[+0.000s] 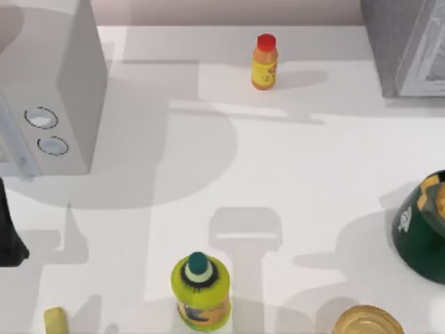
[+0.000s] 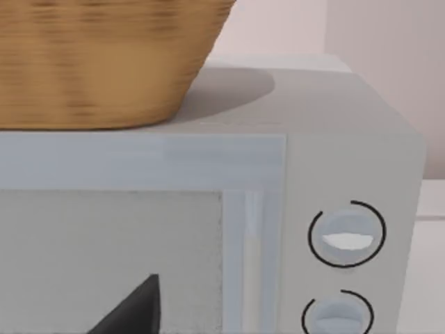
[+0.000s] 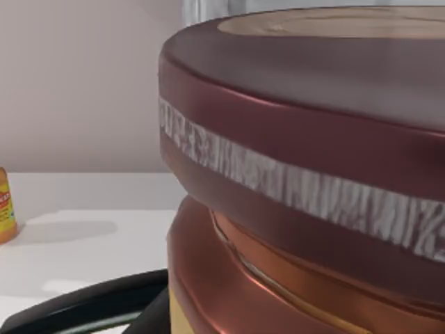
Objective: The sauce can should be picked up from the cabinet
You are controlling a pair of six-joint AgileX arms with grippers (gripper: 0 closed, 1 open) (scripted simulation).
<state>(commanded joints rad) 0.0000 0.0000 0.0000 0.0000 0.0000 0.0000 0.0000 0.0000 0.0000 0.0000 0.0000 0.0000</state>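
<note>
The cabinet (image 1: 407, 42) is a dark-grey box with a lighter framed door, standing at the table's back right corner. Its inside is hidden from above. The sauce can is out of view. My left arm (image 1: 8, 236) is parked at the table's left edge, in front of the microwave, and a dark tip of my left gripper (image 2: 132, 313) shows in the left wrist view. The right wrist view holds a dark curved part of my right gripper (image 3: 90, 303) beside a maroon-lidded jar (image 3: 313, 139), which is very close.
A pale microwave (image 1: 49, 97) with two knobs stands at the left, a woven basket (image 2: 97, 62) on top of it. A red-capped yellow bottle (image 1: 264, 62) stands at the back. At the front are a green-capped bottle (image 1: 200, 289), the gold-topped can (image 1: 367, 321) and a dark green object (image 1: 424, 229).
</note>
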